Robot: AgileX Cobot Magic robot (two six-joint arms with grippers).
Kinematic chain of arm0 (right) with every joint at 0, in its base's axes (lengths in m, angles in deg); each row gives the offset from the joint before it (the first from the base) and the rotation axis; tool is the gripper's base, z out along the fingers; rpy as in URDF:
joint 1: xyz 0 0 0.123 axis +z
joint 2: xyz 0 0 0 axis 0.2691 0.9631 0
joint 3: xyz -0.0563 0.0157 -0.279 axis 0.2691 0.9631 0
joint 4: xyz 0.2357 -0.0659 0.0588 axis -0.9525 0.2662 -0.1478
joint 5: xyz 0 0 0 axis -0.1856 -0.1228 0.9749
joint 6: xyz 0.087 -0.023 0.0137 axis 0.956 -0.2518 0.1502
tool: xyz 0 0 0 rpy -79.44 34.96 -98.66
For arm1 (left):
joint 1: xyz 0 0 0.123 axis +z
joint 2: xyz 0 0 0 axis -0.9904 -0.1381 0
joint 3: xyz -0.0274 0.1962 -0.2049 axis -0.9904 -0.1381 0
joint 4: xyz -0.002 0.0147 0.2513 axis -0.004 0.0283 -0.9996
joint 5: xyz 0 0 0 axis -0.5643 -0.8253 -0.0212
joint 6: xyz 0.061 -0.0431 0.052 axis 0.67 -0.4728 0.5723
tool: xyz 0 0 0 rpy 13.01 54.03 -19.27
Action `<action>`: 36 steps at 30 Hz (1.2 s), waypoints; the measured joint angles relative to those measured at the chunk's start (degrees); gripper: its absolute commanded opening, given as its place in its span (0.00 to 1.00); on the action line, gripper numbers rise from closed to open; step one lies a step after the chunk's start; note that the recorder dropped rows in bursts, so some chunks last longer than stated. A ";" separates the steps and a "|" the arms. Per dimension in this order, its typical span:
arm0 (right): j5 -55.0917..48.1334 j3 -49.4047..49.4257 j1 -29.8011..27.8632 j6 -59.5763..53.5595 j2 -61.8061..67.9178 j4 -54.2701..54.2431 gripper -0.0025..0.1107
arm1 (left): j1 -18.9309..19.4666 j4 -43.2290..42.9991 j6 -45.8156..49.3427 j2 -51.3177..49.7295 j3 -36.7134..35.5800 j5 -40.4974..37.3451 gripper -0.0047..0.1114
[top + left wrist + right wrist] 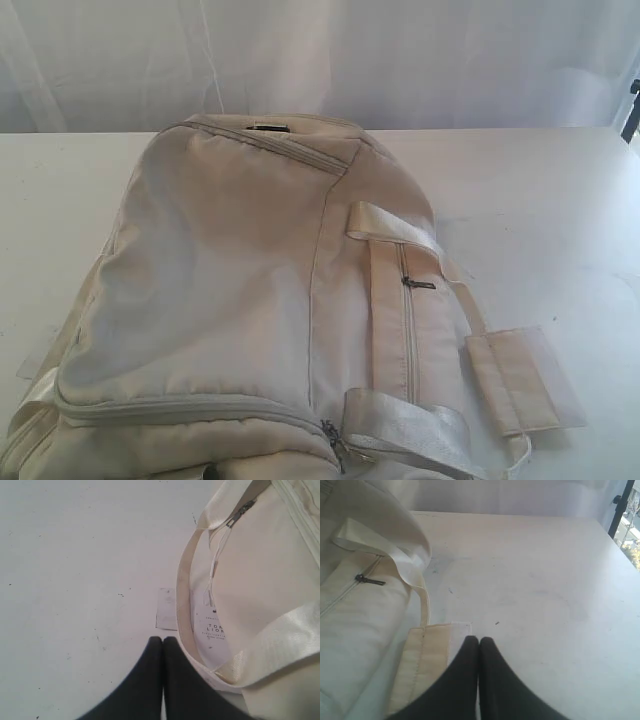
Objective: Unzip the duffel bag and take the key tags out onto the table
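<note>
Left gripper (162, 641): 2 black fingers pressed together, holding nothing, pointing nearly level above the white table (75, 580), just beside the duffel bag (260, 565) and its webbing handle (183, 595). Right gripper (479, 641) is likewise pinched together and empty, at the edge of the bag's padded strap flap (420, 660). The bag lies flat mid-table, main zipper (190, 408) closed.

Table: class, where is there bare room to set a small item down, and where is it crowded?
Bare table lies right of the duffel bag, up to the far edge, and a smaller patch on its left. Crowded: near right, where the handle pad lies.
</note>
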 measured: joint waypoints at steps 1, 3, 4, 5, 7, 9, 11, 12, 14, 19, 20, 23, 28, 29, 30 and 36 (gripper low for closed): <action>0.00 0.00 0.00 0.58 0.00 0.00 0.02 | 0.00 0.00 0.00 0.00 0.00 0.00 0.04; 0.00 0.00 0.00 0.79 0.00 0.00 0.02 | 0.00 0.00 0.00 0.00 0.00 0.00 0.04; 0.00 0.00 0.00 0.91 0.00 0.00 0.02 | 0.00 0.00 0.00 0.00 0.00 0.00 0.04; 0.00 0.00 0.00 1.01 0.00 0.00 0.02 | 0.00 0.00 0.00 0.00 0.00 0.00 0.04; 0.00 0.00 0.00 1.14 0.00 0.00 0.02 | 0.00 0.00 0.00 0.00 0.00 0.00 0.04; 0.00 0.00 0.00 1.14 0.00 0.00 0.02 | 0.00 0.00 0.00 0.00 0.00 0.00 0.04; 0.00 0.00 0.00 1.14 0.00 0.00 0.02 | 0.00 0.00 0.00 0.00 0.00 0.00 0.04; 0.00 0.00 0.00 1.14 0.00 0.00 0.02 | 0.00 0.00 0.00 0.00 0.00 0.00 0.04; 0.00 0.00 0.00 1.02 0.00 0.00 0.02 | 0.00 0.00 0.00 0.00 0.00 0.00 0.04; 0.00 0.00 0.00 1.02 0.00 0.00 0.02 | 0.00 0.00 0.00 0.00 0.00 0.00 0.04; 0.00 0.00 0.00 1.02 0.00 0.00 0.02 | 0.00 0.00 0.00 0.00 0.00 0.00 0.04; 0.00 0.00 0.00 1.02 0.00 0.00 0.02 | 0.00 0.00 0.00 0.00 0.00 1.84 0.04; 0.00 0.00 0.00 1.02 0.00 0.00 0.02 | 0.00 0.00 0.00 0.00 0.00 9.20 0.04; 0.00 0.00 0.00 1.02 0.00 0.00 0.02 | 0.00 0.00 0.00 0.00 0.00 11.56 0.04; 0.36 0.00 0.00 1.02 0.00 0.00 0.02 | 0.00 0.00 0.00 0.00 0.00 13.29 0.04; 7.35 0.00 0.00 1.02 0.00 0.00 0.02 | 0.00 0.00 0.00 0.00 0.00 27.27 0.04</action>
